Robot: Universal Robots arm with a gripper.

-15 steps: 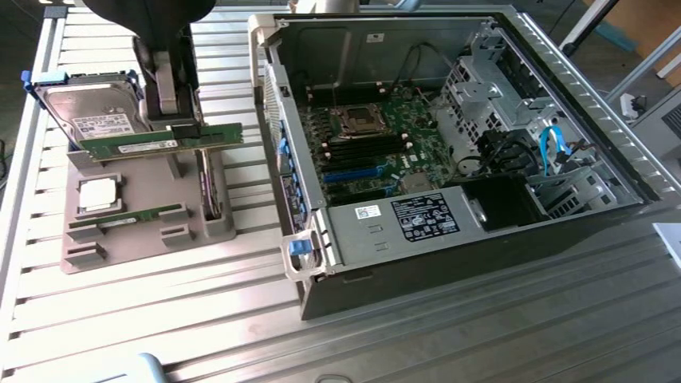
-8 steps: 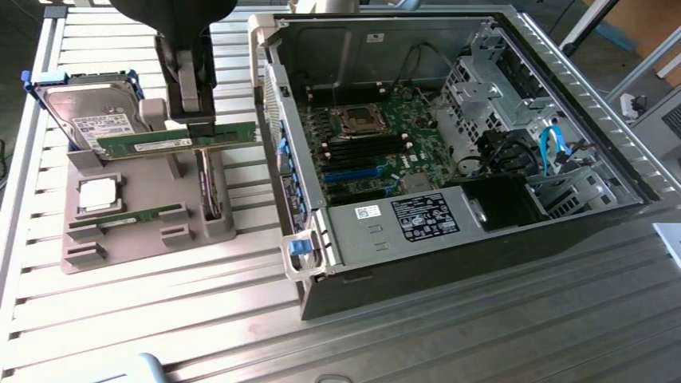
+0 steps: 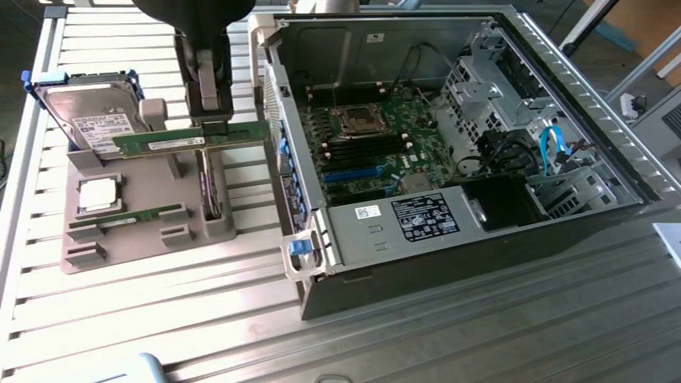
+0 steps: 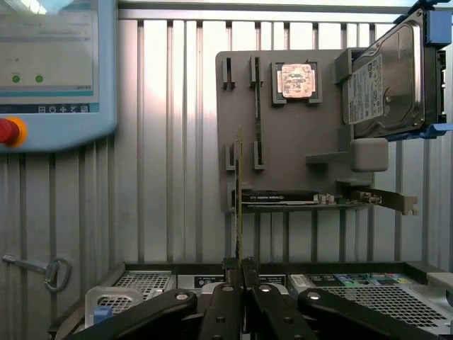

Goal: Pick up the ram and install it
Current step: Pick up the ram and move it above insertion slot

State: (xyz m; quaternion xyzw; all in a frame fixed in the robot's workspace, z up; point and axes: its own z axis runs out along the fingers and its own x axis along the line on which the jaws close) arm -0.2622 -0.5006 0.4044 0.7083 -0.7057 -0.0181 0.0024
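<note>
My gripper (image 3: 213, 124) is shut on the ram (image 3: 175, 142), a long thin green stick that it holds level above the grey parts tray (image 3: 127, 251). In the wrist view the ram (image 4: 239, 184) shows edge-on as a thin line rising from between the shut fingers (image 4: 225, 312). It hangs clear of the tray (image 4: 283, 142), over the tray's side nearest the computer. A second green stick (image 3: 143, 215) lies in a tray slot. The open computer case (image 3: 447, 231) with its green motherboard (image 3: 372, 148) stands at the exterior view's right of the gripper.
The tray also holds a hard drive (image 3: 91, 112), a square silver processor (image 3: 98, 194) and a bigger card (image 3: 213, 191) standing on edge. A teach pendant (image 4: 49, 71) and a key (image 4: 42, 269) lie on the slatted metal table (image 3: 159, 319).
</note>
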